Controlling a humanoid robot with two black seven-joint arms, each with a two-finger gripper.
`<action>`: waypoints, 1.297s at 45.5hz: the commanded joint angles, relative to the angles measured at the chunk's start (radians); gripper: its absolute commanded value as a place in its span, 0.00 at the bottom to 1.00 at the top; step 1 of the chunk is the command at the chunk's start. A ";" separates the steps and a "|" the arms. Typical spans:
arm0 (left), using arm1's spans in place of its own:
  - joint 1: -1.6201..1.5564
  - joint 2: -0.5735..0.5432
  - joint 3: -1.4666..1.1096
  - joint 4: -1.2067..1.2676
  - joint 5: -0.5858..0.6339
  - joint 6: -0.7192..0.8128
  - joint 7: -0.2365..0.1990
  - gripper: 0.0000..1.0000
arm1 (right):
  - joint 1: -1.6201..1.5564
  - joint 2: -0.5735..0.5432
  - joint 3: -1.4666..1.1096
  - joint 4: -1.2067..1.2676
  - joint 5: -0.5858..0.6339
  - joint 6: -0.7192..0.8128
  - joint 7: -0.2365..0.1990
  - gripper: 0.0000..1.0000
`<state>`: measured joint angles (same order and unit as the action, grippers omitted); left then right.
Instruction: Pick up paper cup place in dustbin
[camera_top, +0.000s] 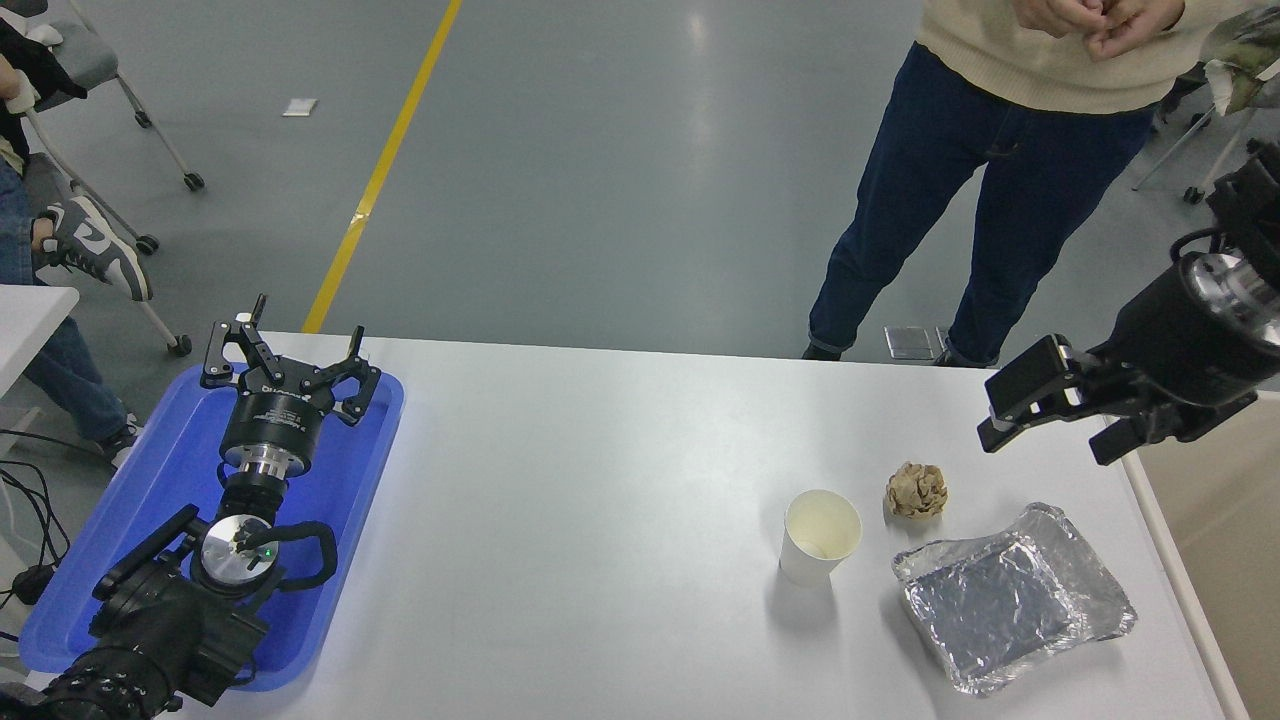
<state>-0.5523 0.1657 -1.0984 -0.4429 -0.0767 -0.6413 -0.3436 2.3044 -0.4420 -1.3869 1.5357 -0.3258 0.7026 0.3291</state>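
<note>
On the smooth white table (600, 480) lie four loose things. At the far right edge one beige dustbin (1215, 540) shows only part of its wall and pale rounded rim. One blue plastic tray (365, 470) sits under the left gripper (290, 355), whose fingers are spread; white print on its collar is too small to read. The right gripper (1060, 415) hangs above the table's right side, its fingers apart, perhaps holding nothing. One crinkled silver foil tray (1015, 598) lies just right of one paper cup (820, 536), upright, tapered, cream inside. One crumpled tan paper ball (916, 490) rests near the cup.
</note>
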 joint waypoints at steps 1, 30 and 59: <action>0.000 0.000 0.000 0.000 0.000 0.000 0.000 1.00 | -0.077 0.037 0.048 -0.017 0.040 -0.083 0.002 1.00; -0.002 0.000 0.000 0.001 0.000 0.000 0.000 1.00 | -0.569 0.187 0.278 -0.318 -0.117 -0.256 0.001 1.00; -0.002 -0.002 0.000 0.001 0.000 0.000 0.002 1.00 | -0.806 0.213 0.339 -0.496 -0.193 -0.382 -0.104 1.00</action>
<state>-0.5537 0.1649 -1.0983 -0.4431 -0.0767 -0.6414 -0.3423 1.5612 -0.2382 -1.0766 1.0897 -0.5063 0.3570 0.2735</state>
